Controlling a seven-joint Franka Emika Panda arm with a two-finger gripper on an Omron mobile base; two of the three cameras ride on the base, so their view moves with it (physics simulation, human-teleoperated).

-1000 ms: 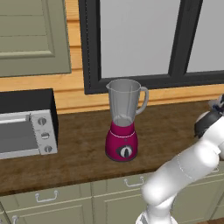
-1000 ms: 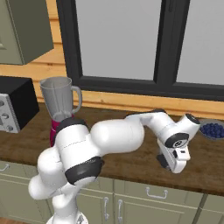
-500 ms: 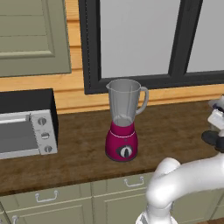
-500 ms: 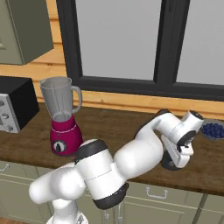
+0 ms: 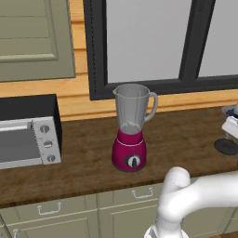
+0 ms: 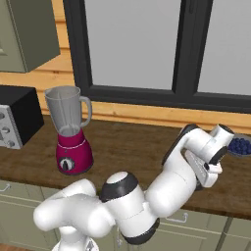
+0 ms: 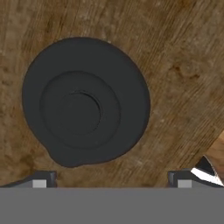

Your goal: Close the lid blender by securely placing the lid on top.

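1. The tool point(image 7: 111, 177) hangs open, its two tips spread wide and gripping nothing.
2. The lid point(image 7: 85, 101) lies flat on the wooden tabletop point(image 7: 183, 65) directly below, slightly off-centre between the tips.
3. The blender point(image 5: 131, 128) stands uncovered well apart, toward the toaster oven point(image 5: 29, 139).

Dark wood counter point(image 5: 83, 162) carries blender point(image 5: 131, 128), toaster oven point(image 5: 28, 137), black lid point(image 7: 85, 102) lying flat

You get even, soft rendered light with no glare; the worktop point(image 5: 83, 158) reads clearly from both base cameras; the blender point(image 5: 131, 128) casts only a faint shadow at its foot; in the hand camera the lid point(image 7: 85, 101) looks slightly soft, its shadow smudged beneath.
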